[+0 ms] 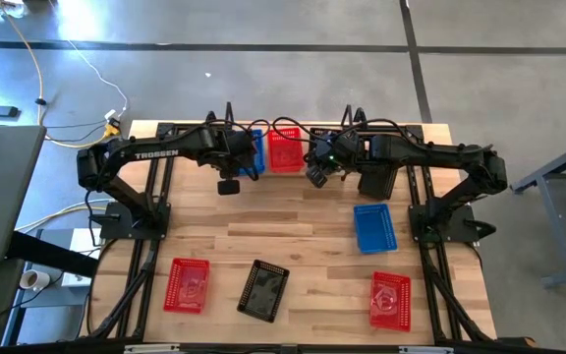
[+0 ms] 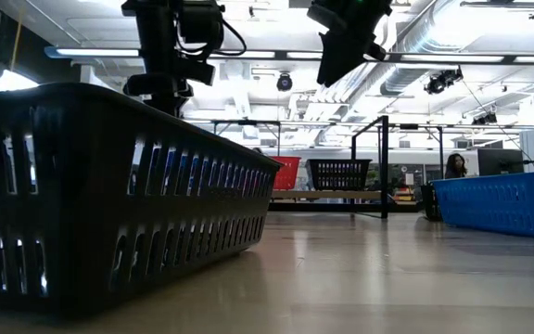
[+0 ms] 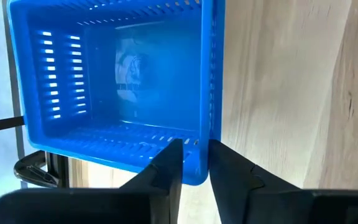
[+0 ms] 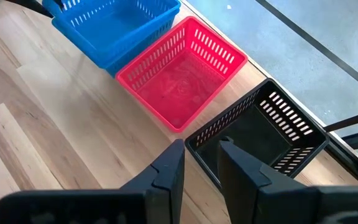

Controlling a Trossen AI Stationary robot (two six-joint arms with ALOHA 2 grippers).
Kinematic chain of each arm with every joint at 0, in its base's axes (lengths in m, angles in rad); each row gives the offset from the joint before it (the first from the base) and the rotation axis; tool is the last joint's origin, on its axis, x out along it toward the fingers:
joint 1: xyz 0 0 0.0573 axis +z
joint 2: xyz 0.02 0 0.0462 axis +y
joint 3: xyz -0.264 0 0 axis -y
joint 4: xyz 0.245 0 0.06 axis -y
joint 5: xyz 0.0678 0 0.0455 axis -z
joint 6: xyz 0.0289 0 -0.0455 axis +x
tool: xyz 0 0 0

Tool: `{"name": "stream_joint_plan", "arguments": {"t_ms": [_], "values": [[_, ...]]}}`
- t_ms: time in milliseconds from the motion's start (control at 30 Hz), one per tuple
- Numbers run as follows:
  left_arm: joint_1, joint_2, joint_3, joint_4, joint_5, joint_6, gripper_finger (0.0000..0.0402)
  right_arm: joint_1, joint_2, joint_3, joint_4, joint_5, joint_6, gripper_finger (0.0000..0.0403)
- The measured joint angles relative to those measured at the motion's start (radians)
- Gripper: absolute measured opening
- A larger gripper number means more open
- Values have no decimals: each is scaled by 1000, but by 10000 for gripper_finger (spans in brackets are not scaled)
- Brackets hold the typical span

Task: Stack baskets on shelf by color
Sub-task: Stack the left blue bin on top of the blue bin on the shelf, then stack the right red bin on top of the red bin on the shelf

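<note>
Eight baskets visible, both arms at the shelf

Counted: three red, two blue, three black. Left gripper (image 3: pixel 196 163) jaws straddle the blue basket (image 3: pixel 114 81) rim on the shelf (image 1: pixel 293 165), slightly parted. Right gripper (image 4: pixel 201 165) jaws parted over the black basket (image 4: pixel 260 134) rim, beside a red basket (image 4: pixel 182 78).

- Shelf (image 1: pixel 293 126): blue basket (image 1: pixel 254 150), red basket (image 1: pixel 284 149), black basket (image 4: pixel 260 134) side by side.
- Tabletop: blue basket (image 1: pixel 374 227), two red baskets (image 1: pixel 187 285) (image 1: pixel 390 300), two black baskets (image 1: pixel 263 290), all upright.

Bare tabletop (image 1: pixel 293 221) lies open mid-frame. Along the top edge, both arms crowd the shelf (image 1: pixel 293 128); blue basket (image 1: pixel 374 227) blocks the right, three baskets line the bottom.
</note>
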Motion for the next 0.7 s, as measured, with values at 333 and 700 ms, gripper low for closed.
{"name": "stream_joint_plan", "arguments": {"t_ms": [333, 700], "values": [[0, 0, 27, -31, 7, -15, 113, -33, 0, 0, 0, -56, -11, 83], [0, -8, 219, -166, 103, -135, 115, -41, 0, 0, -35, -302, -45, 83]]}}
